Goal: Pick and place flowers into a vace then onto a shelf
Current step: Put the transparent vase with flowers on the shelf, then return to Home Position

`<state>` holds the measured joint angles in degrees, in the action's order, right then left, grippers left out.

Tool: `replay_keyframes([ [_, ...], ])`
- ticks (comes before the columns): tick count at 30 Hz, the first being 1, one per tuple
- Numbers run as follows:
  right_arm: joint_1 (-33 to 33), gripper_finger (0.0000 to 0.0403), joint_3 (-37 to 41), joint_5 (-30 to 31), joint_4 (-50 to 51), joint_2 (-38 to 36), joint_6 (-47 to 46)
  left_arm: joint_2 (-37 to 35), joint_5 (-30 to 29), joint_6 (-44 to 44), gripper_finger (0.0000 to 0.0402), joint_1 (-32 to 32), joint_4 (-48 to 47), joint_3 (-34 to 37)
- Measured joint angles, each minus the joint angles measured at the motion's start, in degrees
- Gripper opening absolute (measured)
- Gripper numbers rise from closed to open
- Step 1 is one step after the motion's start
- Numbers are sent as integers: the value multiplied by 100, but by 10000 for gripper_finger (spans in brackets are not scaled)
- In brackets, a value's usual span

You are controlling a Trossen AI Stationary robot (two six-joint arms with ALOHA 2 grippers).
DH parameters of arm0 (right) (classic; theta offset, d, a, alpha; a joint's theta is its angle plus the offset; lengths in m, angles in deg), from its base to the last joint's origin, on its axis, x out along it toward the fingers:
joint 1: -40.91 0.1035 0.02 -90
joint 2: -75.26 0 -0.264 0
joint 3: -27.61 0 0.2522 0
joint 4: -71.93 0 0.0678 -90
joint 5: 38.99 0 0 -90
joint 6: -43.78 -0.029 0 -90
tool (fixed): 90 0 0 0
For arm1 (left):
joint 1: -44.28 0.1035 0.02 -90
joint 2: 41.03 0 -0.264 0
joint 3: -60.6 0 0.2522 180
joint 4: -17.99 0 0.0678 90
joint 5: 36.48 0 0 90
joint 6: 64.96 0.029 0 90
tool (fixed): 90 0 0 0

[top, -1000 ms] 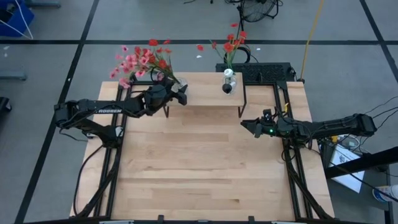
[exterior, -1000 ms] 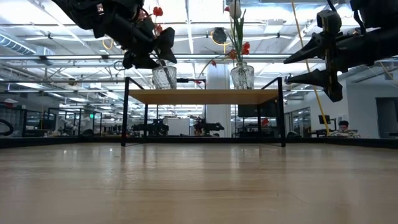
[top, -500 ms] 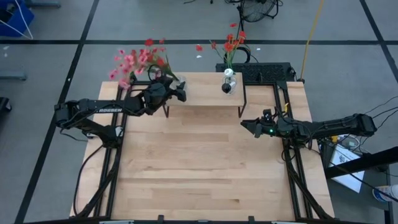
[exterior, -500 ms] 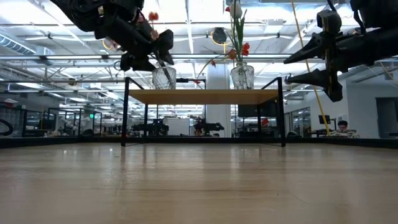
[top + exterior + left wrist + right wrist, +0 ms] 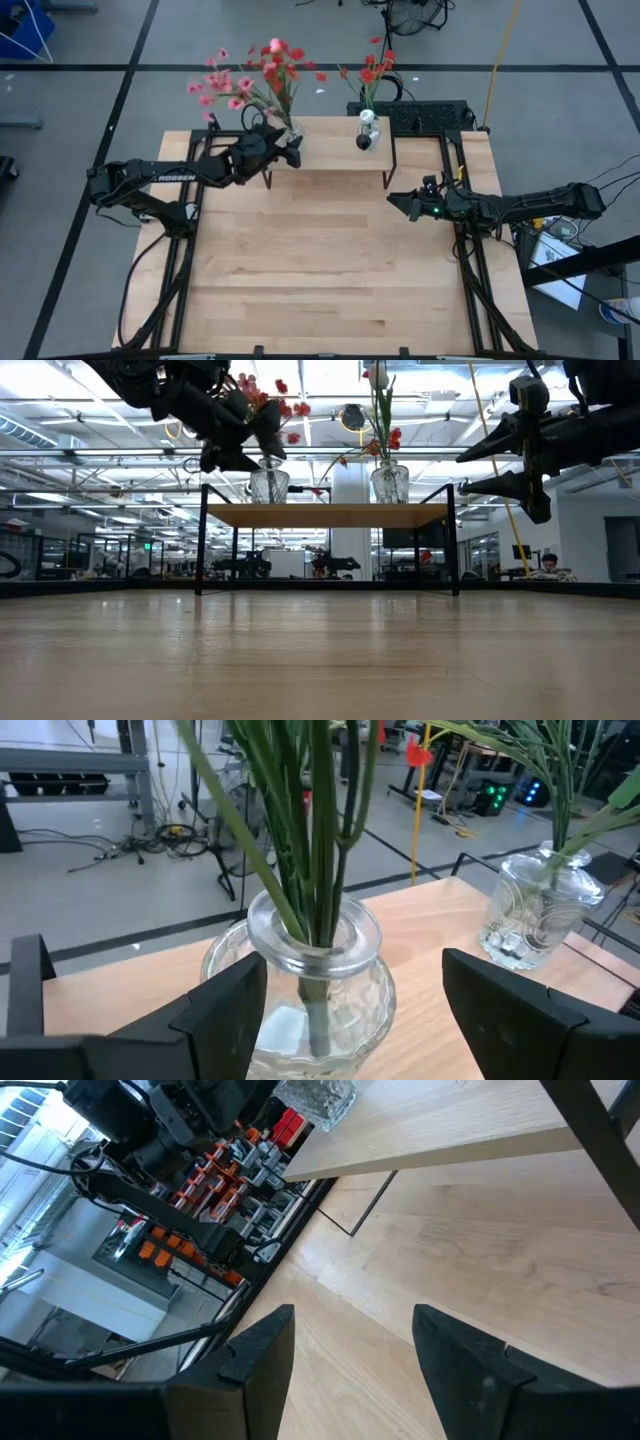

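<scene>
The left gripper (image 5: 290, 152) sits at the shelf's left end with its fingers (image 5: 225, 1010) spread wide on either side of a round glass vase (image 5: 305, 990). From the wrist view the fingers flank the glass, but it's hard to say if they actually touch it, so no real grip to call here. A bunch of flowers (image 5: 250, 80) stands in that vase, green stalks going down through the neck, red and pink blossoms fanned out above and past the back edge of the tabletop (image 5: 320, 260).

The vase stands on the shelf (image 5: 330, 514), the light board on thin black legs at the far side of the tabletop. A second glass vase (image 5: 389, 483) stands near the shelf's right end with its own red flowers (image 5: 372, 68), well apart from the first.

The right gripper (image 5: 400, 203) hangs in the air off the shelf's right front corner, fingers partly open with nothing between them, above bare wood.
</scene>
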<state>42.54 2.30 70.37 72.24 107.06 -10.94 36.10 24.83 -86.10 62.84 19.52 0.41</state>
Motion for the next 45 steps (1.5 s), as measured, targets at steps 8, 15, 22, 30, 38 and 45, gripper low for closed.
replay_keyframes([
  [8, -2, 196, 0, 2, -2, 0, -7, -82, -67, 159, 303, -38, -24, 2],
  [15, -2, 196, 0, 0, -2, -2, 4, -116, 4, 147, 303, -129, -121, 7],
  [22, -1, 196, 0, -1, -2, 0, 14, -117, -187, 113, 303, -402, -81, 7],
  [30, -2, 196, 0, -4, -2, 0, 105, -421, -480, -19, 303, -722, -195, 1],
  [38, -1, 196, 0, -9, -2, -2, 142, -745, -654, -291, 303, -1033, -547, 7],
  [45, -2, 196, 0, -111, -4, 0, 144, -872, -323, -1461, 303, -1628, -1293, -2],
])
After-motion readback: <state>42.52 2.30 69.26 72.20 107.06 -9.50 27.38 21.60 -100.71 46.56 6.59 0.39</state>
